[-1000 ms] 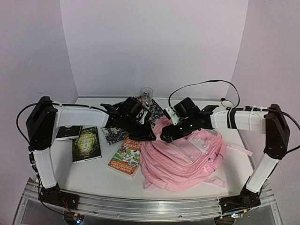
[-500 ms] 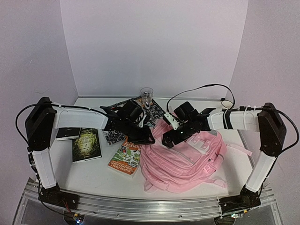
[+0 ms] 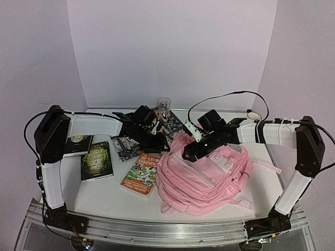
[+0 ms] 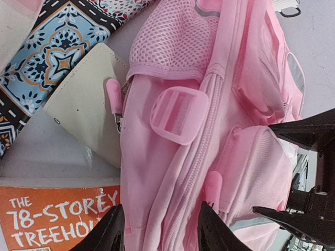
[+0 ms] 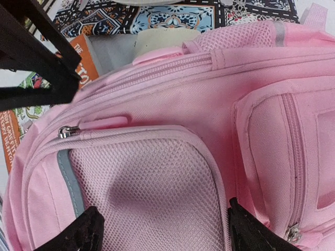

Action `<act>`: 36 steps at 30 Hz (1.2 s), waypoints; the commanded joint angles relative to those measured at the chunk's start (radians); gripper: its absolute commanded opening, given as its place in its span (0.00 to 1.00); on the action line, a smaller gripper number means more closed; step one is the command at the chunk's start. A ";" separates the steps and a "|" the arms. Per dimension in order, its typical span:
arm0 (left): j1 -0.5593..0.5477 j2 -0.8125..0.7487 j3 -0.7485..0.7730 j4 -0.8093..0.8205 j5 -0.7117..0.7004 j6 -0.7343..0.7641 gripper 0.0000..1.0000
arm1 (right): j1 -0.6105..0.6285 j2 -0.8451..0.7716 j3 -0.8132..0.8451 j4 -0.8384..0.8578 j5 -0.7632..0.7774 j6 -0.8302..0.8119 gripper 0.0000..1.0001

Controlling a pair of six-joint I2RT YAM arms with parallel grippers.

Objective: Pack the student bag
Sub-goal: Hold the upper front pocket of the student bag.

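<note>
While left gripper (image 4: 159, 222) stands parted, right gripper (image 5: 163, 212) stands wide over student bag (image 3: 204, 178), seemingly not touching.

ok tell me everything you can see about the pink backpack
The backpack is soft pink fabric, lying front up and slumped on the white table, visible zips closed. It has a mesh pocket, zipped front pockets, pink zip pulls, a pink plastic buckle and straps trailing towards the right arm. Its edge nearest the left arm meets an orange book. The open right gripper hovers over the mesh.
</note>
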 commanded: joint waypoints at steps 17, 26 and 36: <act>-0.026 -0.040 0.009 0.133 0.230 -0.069 0.00 | 0.007 -0.014 0.184 -0.154 -0.023 0.191 0.76; -0.062 -0.120 -0.048 0.324 0.240 -0.189 0.00 | 0.007 0.000 0.238 -0.168 -0.126 0.218 0.58; -0.074 -0.183 -0.112 0.478 0.205 -0.261 0.00 | 0.007 0.023 0.218 -0.256 -0.125 0.179 0.56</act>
